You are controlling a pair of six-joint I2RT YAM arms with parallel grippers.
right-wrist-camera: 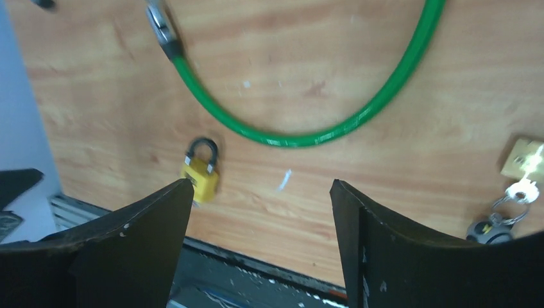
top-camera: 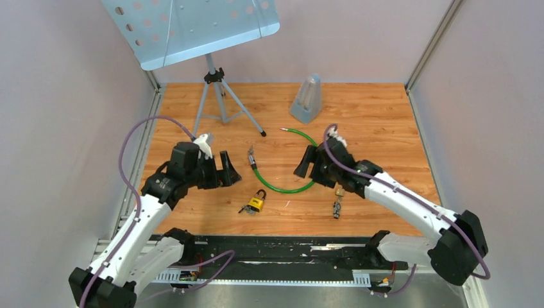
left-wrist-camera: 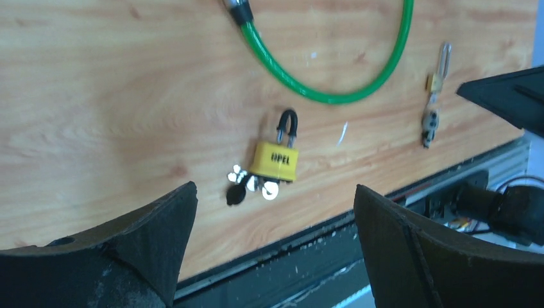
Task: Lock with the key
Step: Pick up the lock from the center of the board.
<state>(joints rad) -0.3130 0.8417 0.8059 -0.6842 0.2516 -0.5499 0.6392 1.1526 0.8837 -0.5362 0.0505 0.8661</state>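
A yellow padlock (top-camera: 258, 201) (left-wrist-camera: 276, 159) (right-wrist-camera: 200, 173) lies flat on the wooden table with its black shackle pointing away from the near edge. A bunch of keys (top-camera: 246, 209) (left-wrist-camera: 250, 185) lies at its bottom end. A small brass padlock (top-camera: 340, 192) (right-wrist-camera: 523, 160) with a key ring (top-camera: 337, 208) (right-wrist-camera: 507, 215) lies further right, under the right arm. My left gripper (top-camera: 229, 172) (left-wrist-camera: 274, 192) hovers open, left of and above the yellow padlock. My right gripper (top-camera: 308, 165) (right-wrist-camera: 260, 186) hovers open to the padlock's upper right, nothing between its fingers.
A green cable (top-camera: 282, 186) (left-wrist-camera: 359, 90) (right-wrist-camera: 333, 131) curves across the table between the grippers. A music stand on a tripod (top-camera: 215, 90) stands at the back left, a grey wedge-shaped object (top-camera: 308, 99) at the back. A black rail (top-camera: 276, 253) runs along the near edge.
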